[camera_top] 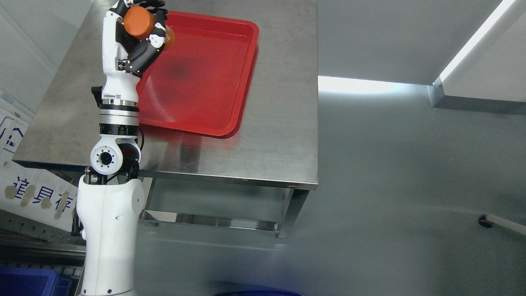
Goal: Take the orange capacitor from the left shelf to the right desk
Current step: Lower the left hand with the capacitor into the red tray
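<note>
My left hand (141, 28) is raised at the top left of the head view, over the far left corner of a red tray (213, 82). Its black and white fingers are curled around an orange cylindrical capacitor (139, 21), which is held above the tray and does not touch it. The tray lies on a steel desk (271, 135) and holds nothing else that I can see. A dim shadow falls on the tray floor to the right of the hand. My right arm does not show.
The desk's front edge runs across the middle of the view, with a lower steel frame (213, 222) beneath it. Grey floor spreads to the right. A white sign with blue characters (37, 197) and a blue bin (26, 281) sit at the lower left.
</note>
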### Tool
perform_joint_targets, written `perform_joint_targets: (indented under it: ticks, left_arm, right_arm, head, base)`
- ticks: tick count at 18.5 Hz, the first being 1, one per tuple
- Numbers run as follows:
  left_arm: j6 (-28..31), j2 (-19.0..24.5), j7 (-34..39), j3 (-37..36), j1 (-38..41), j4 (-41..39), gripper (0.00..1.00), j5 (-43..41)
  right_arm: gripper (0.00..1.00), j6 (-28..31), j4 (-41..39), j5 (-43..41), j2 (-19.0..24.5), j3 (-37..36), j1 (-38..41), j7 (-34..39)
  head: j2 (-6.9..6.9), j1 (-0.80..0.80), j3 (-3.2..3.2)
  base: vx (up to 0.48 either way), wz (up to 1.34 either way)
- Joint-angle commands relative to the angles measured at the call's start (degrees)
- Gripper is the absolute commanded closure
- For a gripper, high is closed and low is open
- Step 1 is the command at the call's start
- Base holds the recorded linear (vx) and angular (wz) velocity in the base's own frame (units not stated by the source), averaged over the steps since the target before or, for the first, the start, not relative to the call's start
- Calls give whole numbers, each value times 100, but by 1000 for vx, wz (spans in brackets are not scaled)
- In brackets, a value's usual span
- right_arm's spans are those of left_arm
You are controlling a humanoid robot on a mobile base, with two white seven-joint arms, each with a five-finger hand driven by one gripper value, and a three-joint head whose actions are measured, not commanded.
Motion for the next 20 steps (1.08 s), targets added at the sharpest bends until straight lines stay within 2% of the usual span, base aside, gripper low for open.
perform_joint_targets:
  ticks: [1, 8, 12, 15, 20]
  left_arm:
    - [417, 100, -75, -397, -160, 128, 94, -24]
    - [489, 100, -339, -460, -687, 1551, 94, -806]
    - [533, 100, -339, -503, -961, 1755, 94, -823]
    - [568, 100, -286, -968, -1136, 1842, 94, -876]
    - [559, 100, -312, -1329, -1374, 2149, 93, -867]
  right_arm:
    - [0, -1, -193, 0, -100, -61, 79, 2]
    - [0, 7, -193, 0, -100, -61, 79, 2]
    - [0, -1, -193, 0, -100, -61, 79, 2]
    - [0, 7, -193, 0, -100, -61, 79, 2]
    - [0, -1, -193, 0, -100, -61, 79, 2]
  head:
    - [0, 0, 0]
    - [0, 0, 0]
    - [0, 0, 0]
    - [0, 0, 0]
    - [0, 0, 0]
  base:
    - [-11, -5]
    - [-7, -1]
    - [0, 0]
    - [0, 0]
    - [0, 0]
